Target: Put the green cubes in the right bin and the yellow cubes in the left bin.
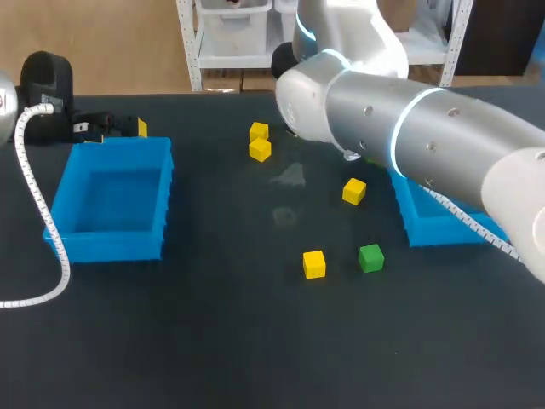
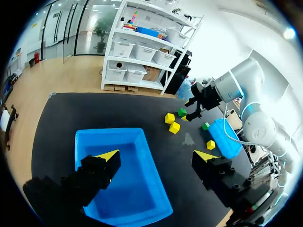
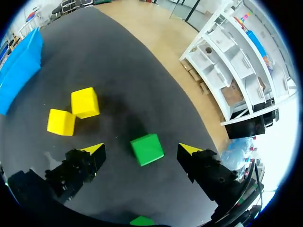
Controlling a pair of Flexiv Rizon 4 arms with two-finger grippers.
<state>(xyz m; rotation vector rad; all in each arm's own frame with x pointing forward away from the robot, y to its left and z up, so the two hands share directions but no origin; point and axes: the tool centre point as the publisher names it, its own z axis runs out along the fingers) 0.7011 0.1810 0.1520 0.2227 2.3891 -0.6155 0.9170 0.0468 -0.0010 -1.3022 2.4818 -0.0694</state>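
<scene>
Silver right arm (image 1: pixel 464 141), glowing ring (image 1: pixel 400 128), black yellow-tipped tool (image 3: pixel 141 149).

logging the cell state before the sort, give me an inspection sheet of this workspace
surface: black table, faint smudges mid-table
job's things: left bin empty; right bin partly behind right arm; four yellow cubes and two green cubes loose on table
clutter: nothing seen
grippers: left gripper open over left bin; right gripper open, third green cube between its fingers, untouched
cables: white coiled cable beside left bin
surroundings: white shelves with storage bins behind table
</scene>
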